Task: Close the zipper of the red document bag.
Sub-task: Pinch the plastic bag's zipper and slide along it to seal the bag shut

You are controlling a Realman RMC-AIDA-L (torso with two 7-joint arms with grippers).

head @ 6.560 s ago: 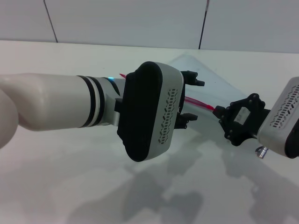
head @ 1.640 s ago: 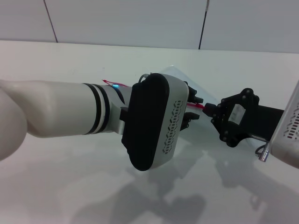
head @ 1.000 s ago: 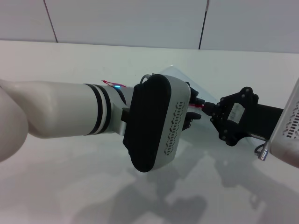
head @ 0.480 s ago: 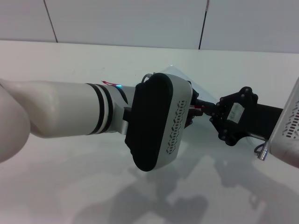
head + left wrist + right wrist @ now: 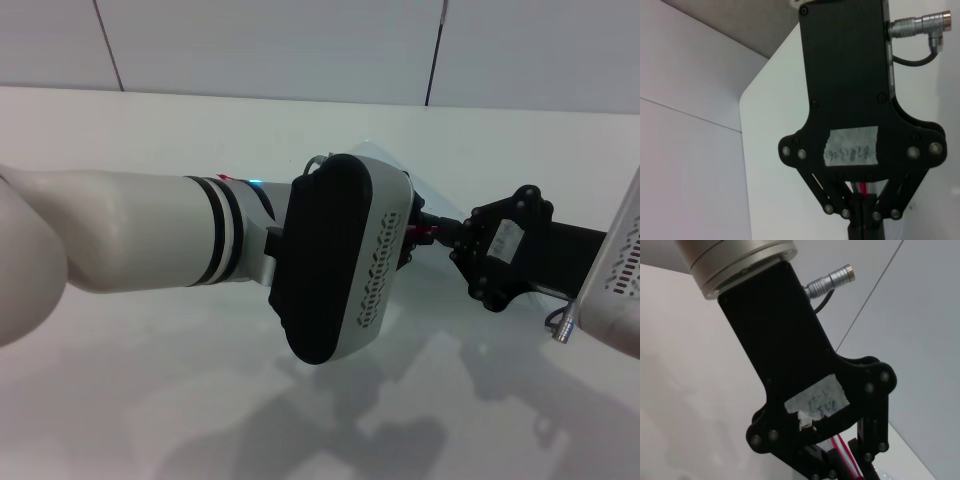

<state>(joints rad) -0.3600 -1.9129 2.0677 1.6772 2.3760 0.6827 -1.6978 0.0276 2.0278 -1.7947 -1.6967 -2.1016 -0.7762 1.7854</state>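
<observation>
White table point(image 5: 150, 400), grey panelled wall point(image 5: 270, 45) behind; both grippers meet at the red document bag point(image 5: 425, 190) mid-table.
Left arm's bulky wrist point(image 5: 340, 260) blocks most of the bag. Left gripper point(image 5: 842, 460) and right gripper point(image 5: 864, 220) both pinch the zipper point(image 5: 428, 232).

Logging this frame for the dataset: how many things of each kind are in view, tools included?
Tools: 2, the left tool and the right tool, both at the zipper
Document bags: 1, the red document bag
Tables: 1, the table
Total: 4
</observation>
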